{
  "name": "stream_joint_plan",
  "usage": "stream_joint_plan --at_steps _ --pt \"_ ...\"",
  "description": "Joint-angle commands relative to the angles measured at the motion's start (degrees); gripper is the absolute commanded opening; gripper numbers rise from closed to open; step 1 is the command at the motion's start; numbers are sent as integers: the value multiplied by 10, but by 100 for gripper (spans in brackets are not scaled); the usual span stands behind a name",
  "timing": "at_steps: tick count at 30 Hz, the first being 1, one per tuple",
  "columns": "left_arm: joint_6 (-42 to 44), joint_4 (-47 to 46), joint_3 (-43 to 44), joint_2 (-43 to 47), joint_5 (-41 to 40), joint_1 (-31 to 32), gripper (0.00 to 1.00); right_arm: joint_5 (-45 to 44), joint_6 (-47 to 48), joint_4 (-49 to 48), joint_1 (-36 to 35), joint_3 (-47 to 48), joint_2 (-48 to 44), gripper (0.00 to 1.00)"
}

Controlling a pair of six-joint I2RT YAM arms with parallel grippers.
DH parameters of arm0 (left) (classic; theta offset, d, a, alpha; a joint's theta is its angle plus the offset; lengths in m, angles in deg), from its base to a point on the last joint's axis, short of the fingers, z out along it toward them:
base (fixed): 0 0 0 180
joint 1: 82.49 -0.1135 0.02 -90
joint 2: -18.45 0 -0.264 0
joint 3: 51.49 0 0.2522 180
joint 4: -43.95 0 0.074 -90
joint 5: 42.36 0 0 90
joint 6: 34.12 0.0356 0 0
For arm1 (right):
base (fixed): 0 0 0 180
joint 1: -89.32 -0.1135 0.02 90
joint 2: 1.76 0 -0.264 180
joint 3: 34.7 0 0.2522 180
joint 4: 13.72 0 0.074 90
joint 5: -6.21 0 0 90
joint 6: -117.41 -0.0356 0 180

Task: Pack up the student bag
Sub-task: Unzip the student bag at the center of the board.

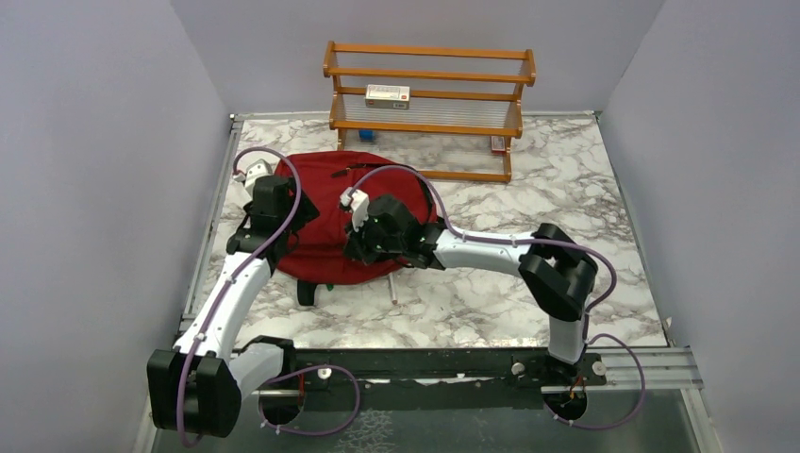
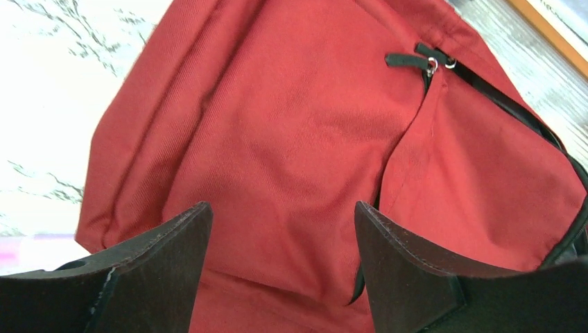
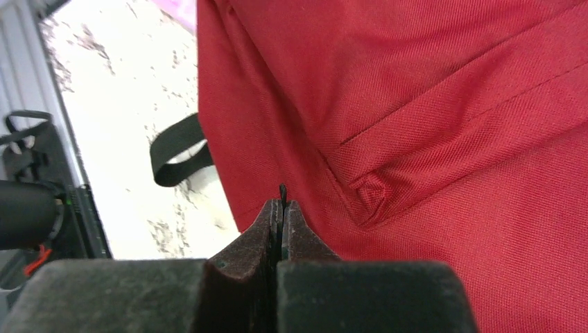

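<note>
Left tool [image 2: 281, 208] wide over student bag [image 2: 291, 139], right tool [image 3: 281, 205] closed, both angled down

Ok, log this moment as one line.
left end effector: open above red backpack | right end effector: shut over backpack

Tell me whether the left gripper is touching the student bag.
Cannot tell. The left wrist view shows the left gripper open over the student bag, but neither contact nor gap shows plainly.
</note>
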Motion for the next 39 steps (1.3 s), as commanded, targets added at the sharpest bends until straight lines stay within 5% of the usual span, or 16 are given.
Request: stream_joint_plan --at_steps 1,15,23,32,39 --pt "-47 20 -24 23 65 -3 77 -4 -28 -58 1 -15 -45 1" --pt "-198 71 -80 78 189 -3 77 102 -95 -120 51 5 -50 0" --pt "-273 146 -62 70 173 8 75 100 -88 -127 52 -3 -55 1" --pt "-286 115 -68 59 161 17 59 149 -81 -145 53 -12 -51 1" --pt "-281 88 -78 48 151 16 32 200 -67 -144 53 -33 -62 1"
